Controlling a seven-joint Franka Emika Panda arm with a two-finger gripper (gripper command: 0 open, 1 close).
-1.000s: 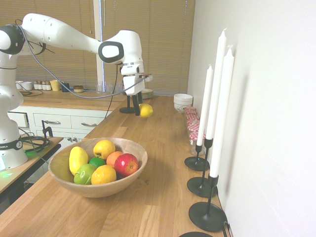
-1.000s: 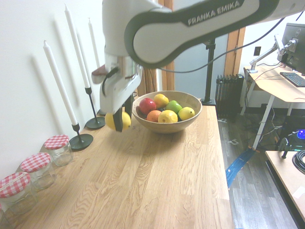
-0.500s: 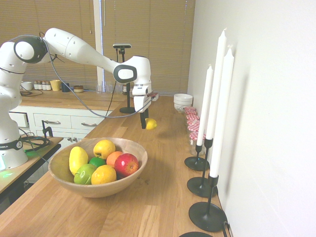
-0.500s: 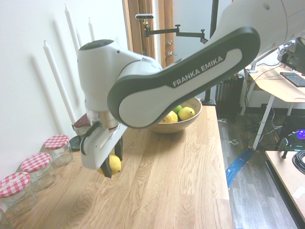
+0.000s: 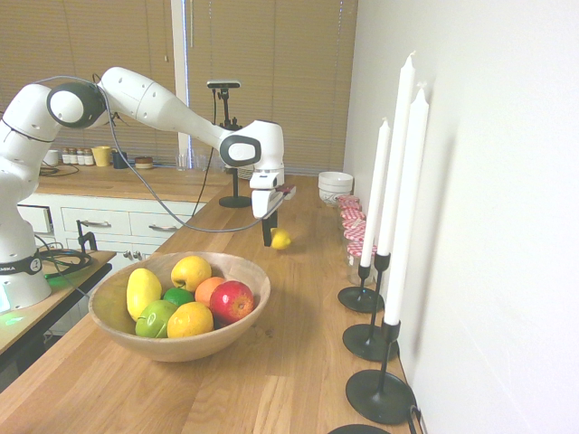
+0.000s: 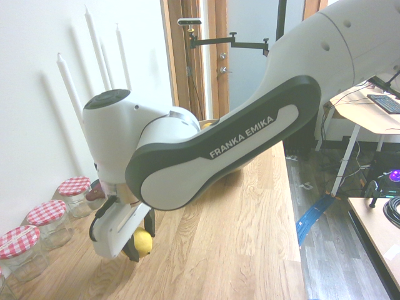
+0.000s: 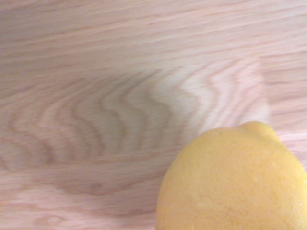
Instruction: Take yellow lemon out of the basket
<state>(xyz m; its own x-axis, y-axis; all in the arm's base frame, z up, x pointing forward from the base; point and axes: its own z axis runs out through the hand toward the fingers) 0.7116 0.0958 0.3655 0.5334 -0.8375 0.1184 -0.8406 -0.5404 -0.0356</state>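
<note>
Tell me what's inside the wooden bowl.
The bowl holds an apple, an orange, a green apple, a darker green fruit and three yellow fruits. Whatever lies beneath them is hidden.

Both exterior views face the worktop from opposite sides; the wrist view looks closely downward at it.

smooth pale wood counter (image 5: pixel 303 362), dimpled yellow lemon (image 7: pixel 235 187)

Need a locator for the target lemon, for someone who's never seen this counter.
Find the light-brown round wooden bowl on the wooden counter. Beyond it, the plump bright yellow lemon sits between the black gripper fingers; the other yellow fruits lie inside the bowl.
</note>
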